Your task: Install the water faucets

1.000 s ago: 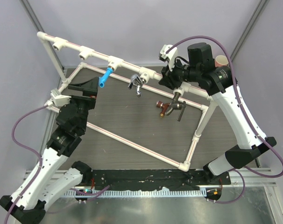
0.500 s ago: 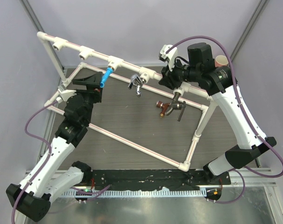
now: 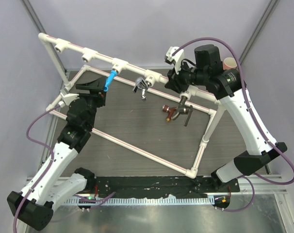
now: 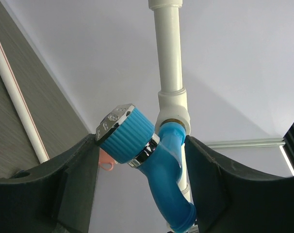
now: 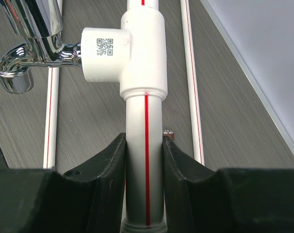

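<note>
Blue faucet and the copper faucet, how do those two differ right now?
The blue faucet sits in a white tee socket; the copper faucet lies loose on the table. The blue faucet is bright blue with a ribbed round knob; the copper faucet is red-brown. The left tool flanks the blue faucet; the right tool is shut on a pipe, away from the copper faucet. Both are small taps.

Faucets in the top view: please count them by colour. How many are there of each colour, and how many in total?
Blue faucet: 1
Silver faucet: 1
Copper faucet: 1
Dark grey faucet: 1
Total: 4
</note>
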